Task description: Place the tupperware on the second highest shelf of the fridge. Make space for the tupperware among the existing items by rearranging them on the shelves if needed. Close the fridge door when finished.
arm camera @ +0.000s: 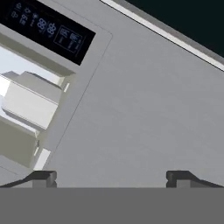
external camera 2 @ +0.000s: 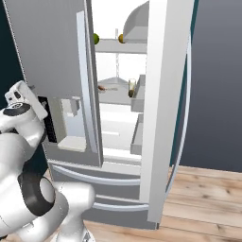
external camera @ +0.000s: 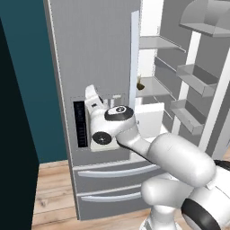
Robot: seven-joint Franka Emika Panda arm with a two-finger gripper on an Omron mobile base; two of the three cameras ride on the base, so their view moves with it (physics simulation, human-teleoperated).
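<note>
Facing the closed left door of the fridge [external camera: 96, 54], the gripper [arm camera: 109, 177] is hovering close to the grey panel beside the water dispenser [arm camera: 33, 103], with the right door [external camera 2: 165, 108] standing wide open. Judging by this, the placing step is either done or not in hand at this instant: the jaws are standing well apart, the two fingertips [arm camera: 41, 177] showing at opposite sides of the hand view with nothing between them and nothing touching them.

Inside the cavity, a pale shelf [external camera 2: 116, 97] is carrying a small, thin brown item with a pale end, and a small upright clear jar or bottle is standing near it. Two small round items, one of them the orange ball [external camera 2: 121, 38], are sitting on the shelf above. Whether that lower shelf is the second highest cannot be confirmed from these angles.

The next move is likely calling for the arm to swing right, clear of the left door, toward the open door.
</note>
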